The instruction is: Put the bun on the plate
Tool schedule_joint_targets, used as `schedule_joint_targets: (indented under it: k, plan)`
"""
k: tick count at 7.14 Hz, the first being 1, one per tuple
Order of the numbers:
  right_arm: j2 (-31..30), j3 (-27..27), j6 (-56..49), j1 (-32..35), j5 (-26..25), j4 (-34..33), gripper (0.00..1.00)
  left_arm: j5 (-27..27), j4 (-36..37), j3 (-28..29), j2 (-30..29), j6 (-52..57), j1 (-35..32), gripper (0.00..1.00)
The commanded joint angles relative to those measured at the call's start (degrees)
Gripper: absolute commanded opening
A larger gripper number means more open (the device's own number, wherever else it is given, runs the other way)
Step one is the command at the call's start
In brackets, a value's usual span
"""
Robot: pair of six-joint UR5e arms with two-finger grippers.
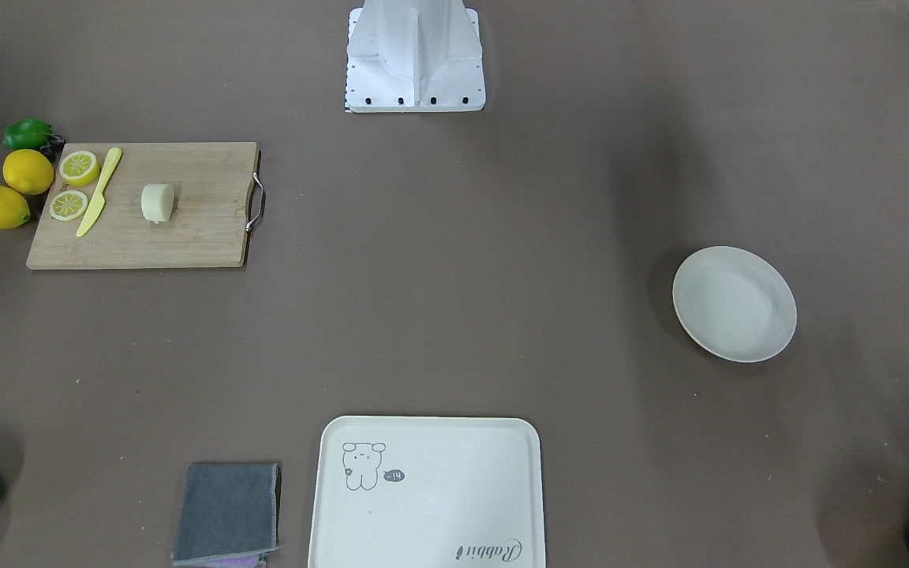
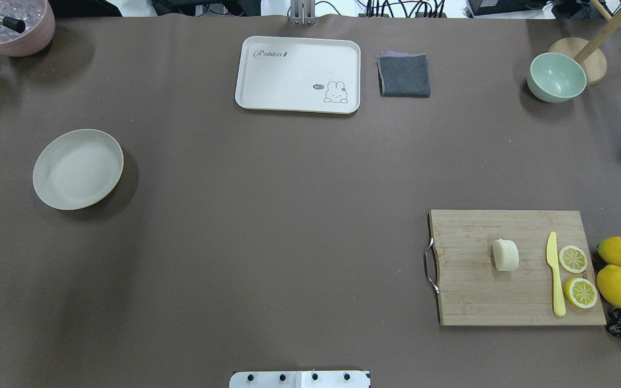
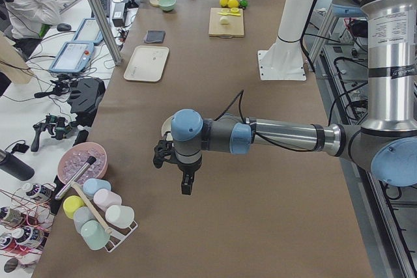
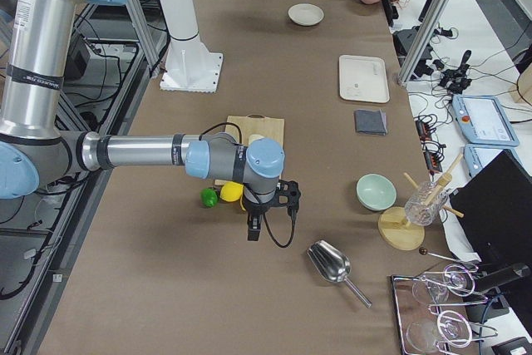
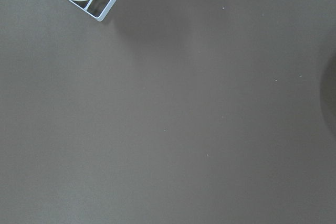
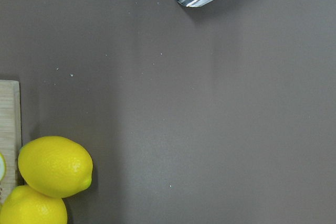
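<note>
- The bun (image 2: pixel 505 255) is lying on a wooden cutting board (image 2: pixel 472 291) that is sitting near the bench's right edge, toward the robot's side. The bun is keeping apart from a yellow knife (image 2: pixel 556 277) and two lemon slices (image 2: pixel 573 258) on the same board.
- The plate (image 2: pixel 78 169) is sitting well apart from the bun, near the bench's left edge, and is showing only its own pale inside.
- A cream tray (image 2: pixel 289 75) is lying at the middle of the far edge, showing just its printed cartoon and lettering.
- A green bowl (image 2: pixel 556 76) is standing toward the far right corner, showing a plain green inside.
- A pink bowl (image 2: pixel 41 40) at the far left corner is holding clear, glassy pieces and a dark-tipped handle.
- The left claw (image 3: pixel 186 183) is hanging over the bench just beside the plate, pointing down. I cannot tell whether it is open or closed.
- The right claw (image 4: pixel 254 229) is hanging near the right edge, between the whole lemons (image 2: pixel 619 286) and a metal scoop (image 4: pixel 332 263). I cannot tell its state either.
</note>
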Motion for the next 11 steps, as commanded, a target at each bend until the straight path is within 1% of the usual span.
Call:
schedule_joint_targets:
  k: [1, 5, 6, 8, 9, 10, 11]
  plan:
    - [0.2, 0.0, 0.0, 0.0, 0.1, 0.0, 1.00, 0.0, -0.1, -0.4, 0.0, 0.1, 0.0, 0.98]
    - [0.5, 2.1, 0.0, 0.6, -0.2, 0.1, 1.00, 0.0, -0.2, -1.9, -0.4, 0.0, 0.1, 0.98]
    - [0.9, 2.2, 0.0, 1.0, 0.0, 0.1, 1.00, -0.1, -1.7, -2.6, -1.0, -0.1, 0.4, 0.98]
    - [1.8, 3.8, 0.0, 2.1, 0.1, 2.4, 1.00, 0.3, -12.7, -1.7, 0.1, -0.3, 0.4, 0.98]
    - [3.3, 4.5, 0.1, 2.5, 0.2, 2.4, 1.00, 0.0, -14.9, -1.5, 0.0, -0.3, 0.4, 0.98]
    - [4.7, 5.9, 0.1, 2.7, 0.1, 2.4, 1.00, 0.3, -18.2, 0.0, -1.7, -0.4, 0.4, 0.98]
    - [8.0, 6.2, 0.1, 3.6, 0.1, 2.4, 1.00, 0.0, -21.4, 2.3, -5.0, -0.6, 0.4, 0.98]
